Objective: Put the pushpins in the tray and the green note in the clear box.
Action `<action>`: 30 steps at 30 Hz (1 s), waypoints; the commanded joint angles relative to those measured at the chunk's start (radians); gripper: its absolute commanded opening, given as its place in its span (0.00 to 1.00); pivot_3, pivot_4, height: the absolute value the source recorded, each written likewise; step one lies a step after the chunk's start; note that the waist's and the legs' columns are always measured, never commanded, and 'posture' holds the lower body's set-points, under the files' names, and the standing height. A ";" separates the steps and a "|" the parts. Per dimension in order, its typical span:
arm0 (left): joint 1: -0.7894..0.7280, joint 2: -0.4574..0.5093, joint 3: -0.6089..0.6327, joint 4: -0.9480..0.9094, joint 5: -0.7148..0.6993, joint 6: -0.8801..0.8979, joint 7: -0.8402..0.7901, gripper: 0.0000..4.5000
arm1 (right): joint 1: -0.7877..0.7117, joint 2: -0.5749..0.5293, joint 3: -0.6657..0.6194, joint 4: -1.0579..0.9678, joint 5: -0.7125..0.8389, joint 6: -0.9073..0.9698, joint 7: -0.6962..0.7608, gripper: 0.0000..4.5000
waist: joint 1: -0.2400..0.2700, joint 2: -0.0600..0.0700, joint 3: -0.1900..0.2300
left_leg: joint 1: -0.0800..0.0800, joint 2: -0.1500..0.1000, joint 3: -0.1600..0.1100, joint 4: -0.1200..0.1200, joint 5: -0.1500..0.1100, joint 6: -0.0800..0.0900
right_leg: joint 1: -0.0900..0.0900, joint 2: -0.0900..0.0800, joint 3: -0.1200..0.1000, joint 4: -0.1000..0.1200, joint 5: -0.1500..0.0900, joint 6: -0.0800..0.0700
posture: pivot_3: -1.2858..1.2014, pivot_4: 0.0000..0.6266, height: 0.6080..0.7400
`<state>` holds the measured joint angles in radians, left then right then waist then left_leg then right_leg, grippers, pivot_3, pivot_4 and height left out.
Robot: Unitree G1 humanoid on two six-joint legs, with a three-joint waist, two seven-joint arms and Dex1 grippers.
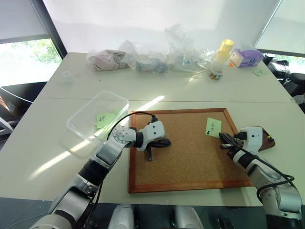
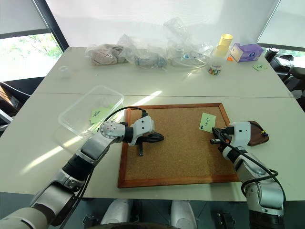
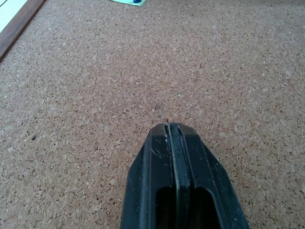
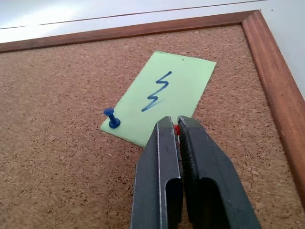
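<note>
right gripper (image 4: 177, 130): my fingers pinched on the red pushpin (image 4: 177, 129) at the green note (image 4: 161, 96) corner, to pull it free
blue pushpin (image 4: 112, 119): still pinning the note to the cork board (image 1: 190, 157)
left gripper (image 3: 172, 131): fingers shut, empty, parked over bare cork
tray (image 2: 255, 133): just beside my right wrist, short carry
clear box (image 1: 95, 117): left of board, already holds one note

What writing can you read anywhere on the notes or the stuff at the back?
No readable words or numbers.
Green note on the cork board: a blue zigzag scribble, no letters.
Green note in the clear box: dark marks, too small to read.
Purple packet at the back: print too blurred.
</note>
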<state>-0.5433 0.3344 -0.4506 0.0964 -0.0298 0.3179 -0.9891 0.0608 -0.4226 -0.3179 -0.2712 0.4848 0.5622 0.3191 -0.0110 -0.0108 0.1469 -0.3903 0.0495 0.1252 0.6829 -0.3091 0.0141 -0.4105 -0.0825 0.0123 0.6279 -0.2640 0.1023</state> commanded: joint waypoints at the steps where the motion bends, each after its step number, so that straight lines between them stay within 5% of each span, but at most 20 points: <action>1: 0.026 0.012 -0.040 0.033 0.031 0.019 -0.012 0.00 | -0.003 0.000 -0.028 -0.025 0.000 -0.017 -0.005 0.02 | 0.000 0.000 0.000 | 0.000 0.000 0.000 0.000 0.000 0.000 | 0.000 0.000 0.000 0.000 0.000 0.000 | 0.52 0.24 1.00; 23: 0.021 0.029 -0.059 0.045 0.049 0.016 -0.031 0.00 | -0.012 0.071 -0.179 -0.060 0.026 -0.198 -0.104 0.02 | -0.002 0.000 0.000 | 0.000 0.000 0.000 0.000 0.000 0.000 | -0.001 0.000 0.000 0.000 0.000 0.000 | 0.52 0.24 1.00; 30: 0.021 0.027 -0.058 0.042 0.046 0.015 -0.030 0.00 | -0.037 -0.026 -0.245 0.114 -0.014 -0.132 -0.134 0.02 | -0.003 0.000 0.000 | 0.000 0.000 0.000 -0.001 0.000 0.000 | -0.001 0.000 0.000 0.000 0.000 0.000 | 0.52 0.24 1.00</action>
<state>-0.5511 0.3493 -0.4590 0.0981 -0.0192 0.3156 -1.0006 0.0312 -0.4287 -0.5438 -0.1698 0.4730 0.4241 0.1686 -0.0138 -0.0108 0.1468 -0.3904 0.0496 0.1255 0.6822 -0.3092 0.0141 -0.4111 -0.0822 0.0123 0.6279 -0.2641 0.1022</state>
